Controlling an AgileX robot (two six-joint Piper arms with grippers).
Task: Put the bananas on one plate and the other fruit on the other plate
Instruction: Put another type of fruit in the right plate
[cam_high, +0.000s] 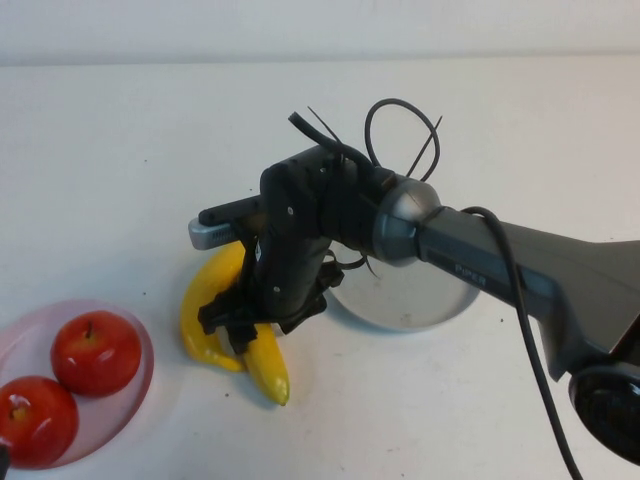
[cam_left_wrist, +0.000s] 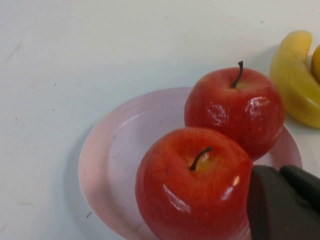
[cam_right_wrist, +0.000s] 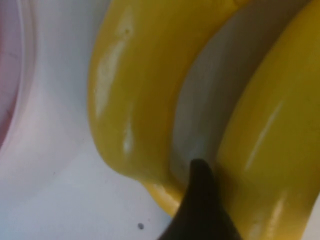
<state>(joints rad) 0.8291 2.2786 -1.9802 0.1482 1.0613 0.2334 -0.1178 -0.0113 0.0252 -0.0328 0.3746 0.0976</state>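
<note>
A plain white table carries everything. The right gripper is down on the two bananas between the grey-blue plate and the pink plate, one finger wedged between them; its jaws are open. Two red apples sit on the pink plate. The left gripper hangs beside the nearer apple, its jaws shut on nothing.

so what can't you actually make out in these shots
- Right claw, high view: its own wrist hides whether it grips the bananas.
- Left claw, left wrist view: one dark tip by the apples; state unclear from this view alone.
- Grey plate, high view: half hidden by the right arm.
</note>
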